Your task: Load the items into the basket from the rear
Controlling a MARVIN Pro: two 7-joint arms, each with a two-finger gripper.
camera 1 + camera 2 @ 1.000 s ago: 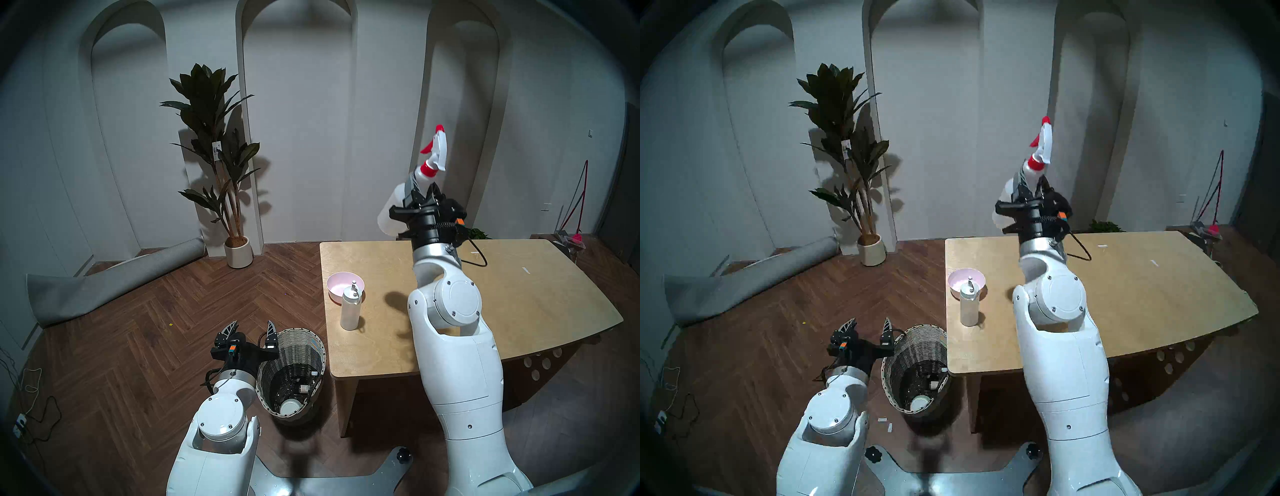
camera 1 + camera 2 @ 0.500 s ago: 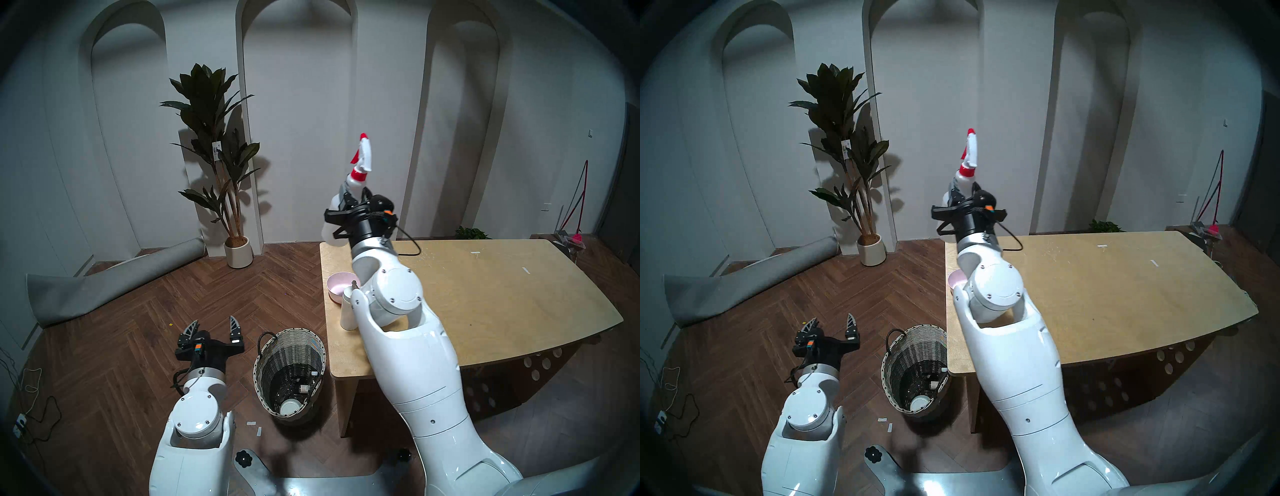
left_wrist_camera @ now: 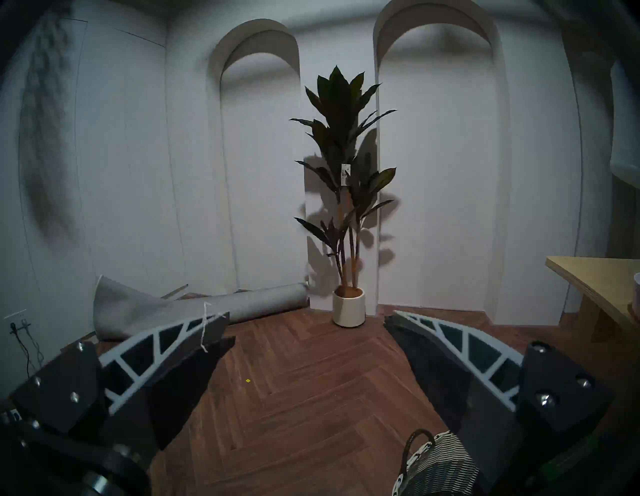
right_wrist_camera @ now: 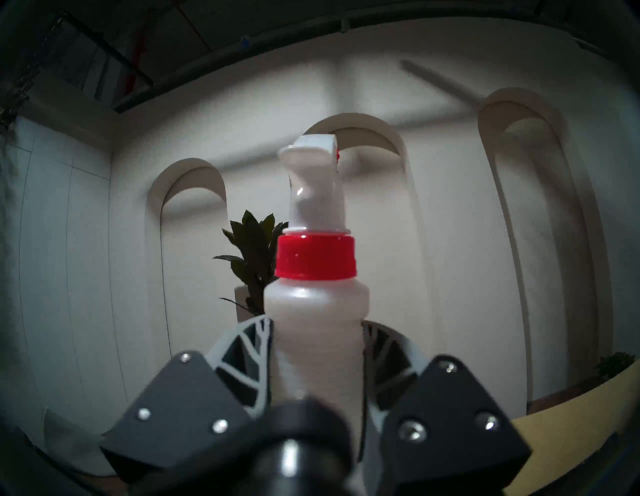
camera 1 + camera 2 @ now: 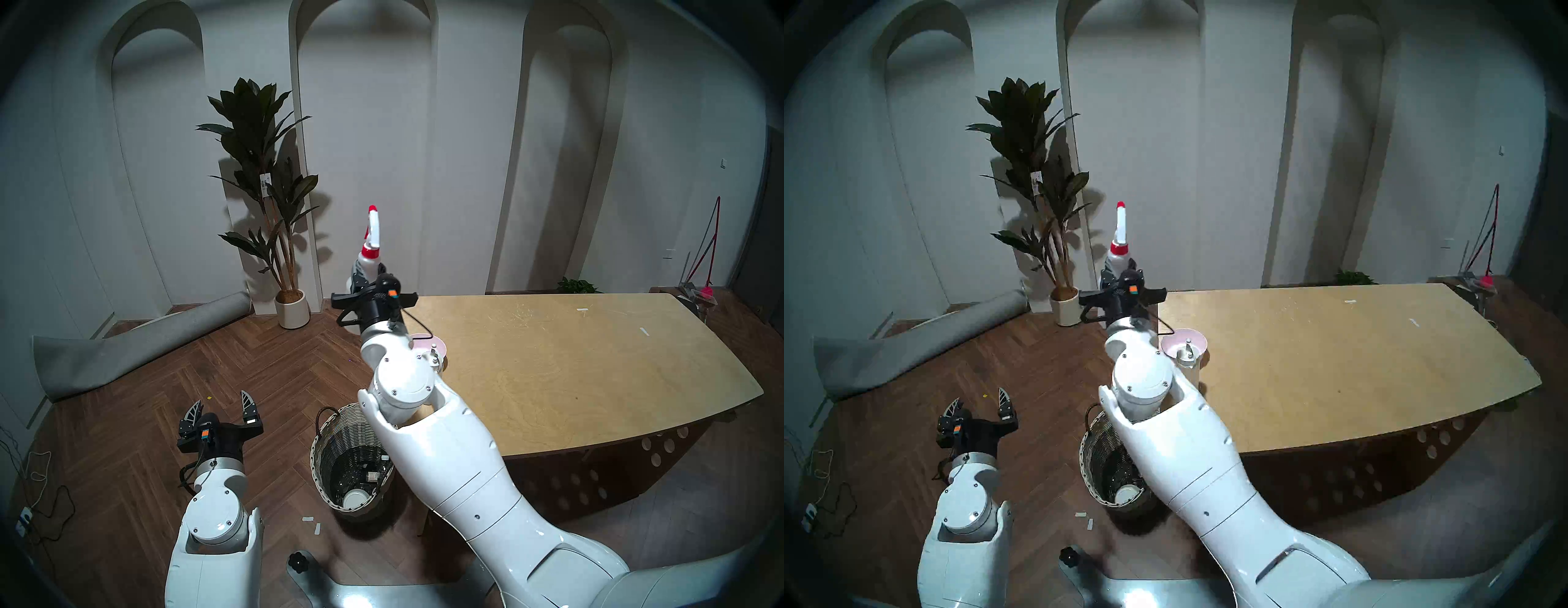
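My right gripper is shut on the body of a translucent white spray bottle with a red collar, held upright in the air just off the table's far left corner, beyond the basket. In the right wrist view the bottle stands between both fingers. The grey-and-cream wicker basket stands on the floor against the table's near left corner, partly under my right forearm. A pale pink bowl and a small white pump bottle sit at the table's left edge. My left gripper hangs open left of the basket.
The wooden table fills the right side. A potted plant stands at the back wall, with a rolled grey mat lying left of it. A white round thing lies in the basket's bottom. Cables trail at the far left.
My right arm has swung left and down with the spray bottle, from over the table's far edge to off its left corner. My left arm has drawn left, away from the basket.
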